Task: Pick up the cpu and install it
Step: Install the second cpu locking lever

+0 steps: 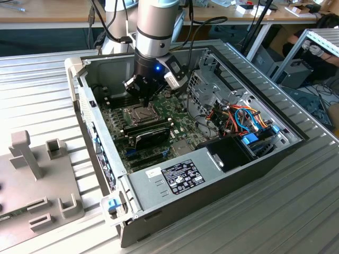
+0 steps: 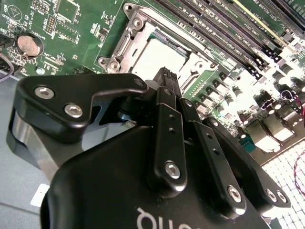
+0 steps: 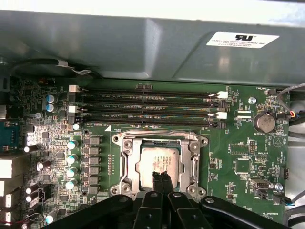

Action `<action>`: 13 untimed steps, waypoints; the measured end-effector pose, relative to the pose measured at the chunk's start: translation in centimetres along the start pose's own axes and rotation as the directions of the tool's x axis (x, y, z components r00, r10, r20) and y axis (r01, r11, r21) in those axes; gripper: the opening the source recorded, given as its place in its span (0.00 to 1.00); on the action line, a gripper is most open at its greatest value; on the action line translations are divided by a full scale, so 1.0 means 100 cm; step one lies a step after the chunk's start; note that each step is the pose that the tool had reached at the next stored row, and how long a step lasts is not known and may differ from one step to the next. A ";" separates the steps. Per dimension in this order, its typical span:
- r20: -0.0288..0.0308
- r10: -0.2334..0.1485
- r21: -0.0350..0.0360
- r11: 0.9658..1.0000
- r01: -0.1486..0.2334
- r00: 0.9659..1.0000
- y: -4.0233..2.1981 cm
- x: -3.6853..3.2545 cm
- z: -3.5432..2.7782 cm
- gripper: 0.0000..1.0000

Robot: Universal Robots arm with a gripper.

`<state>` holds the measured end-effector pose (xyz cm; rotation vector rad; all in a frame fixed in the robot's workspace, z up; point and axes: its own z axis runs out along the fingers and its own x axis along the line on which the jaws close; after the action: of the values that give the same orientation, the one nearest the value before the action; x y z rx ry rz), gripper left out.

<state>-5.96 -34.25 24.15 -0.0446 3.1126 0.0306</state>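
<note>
The cpu (image 3: pixel 159 160) is a small square chip with a silver-grey top. It lies flat inside the metal socket frame (image 3: pixel 125 160) on the green motherboard (image 3: pixel 248 143). In the second wrist view the cpu (image 2: pixel 155 57) shows pale just beyond the fingertips. My gripper (image 3: pixel 161 177) hangs directly over the chip's near edge, its two black fingers pressed together with nothing between them. From the exterior view my gripper (image 1: pixel 144 99) reaches down into the open computer case, just above the socket (image 1: pixel 139 112).
Long black memory slots (image 3: pixel 147 102) run beside the socket, and a coin battery (image 3: pixel 263 122) sits nearby. The case wall (image 1: pixel 98 132), power supply (image 1: pixel 180 177), drive cage (image 1: pixel 204 87) and coloured cables (image 1: pixel 243 119) ring the board. Grey fixtures (image 1: pixel 32 159) stand on the table outside.
</note>
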 end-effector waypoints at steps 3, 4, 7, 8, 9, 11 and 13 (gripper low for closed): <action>0.000 0.000 0.000 1.000 0.000 1.000 -0.0019 0.0000 -0.0001 0.11; 0.000 0.000 0.000 1.000 0.000 1.000 -0.0030 0.0001 -0.0001 0.11; 0.000 0.000 0.000 1.000 0.000 1.000 -0.0064 0.0001 -0.0002 0.11; 0.000 0.000 0.000 1.000 0.000 1.000 -0.0066 0.0001 -0.0002 0.11; 0.000 0.000 0.000 1.000 0.000 1.000 -0.0066 0.0001 -0.0002 0.11; 0.000 0.000 0.000 1.000 0.000 1.000 -0.0068 0.0001 -0.0002 0.11; 0.000 0.000 0.000 1.000 0.000 1.000 -0.0070 0.0001 -0.0002 0.11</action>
<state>-5.95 -34.95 24.16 -0.0447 3.1127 0.0304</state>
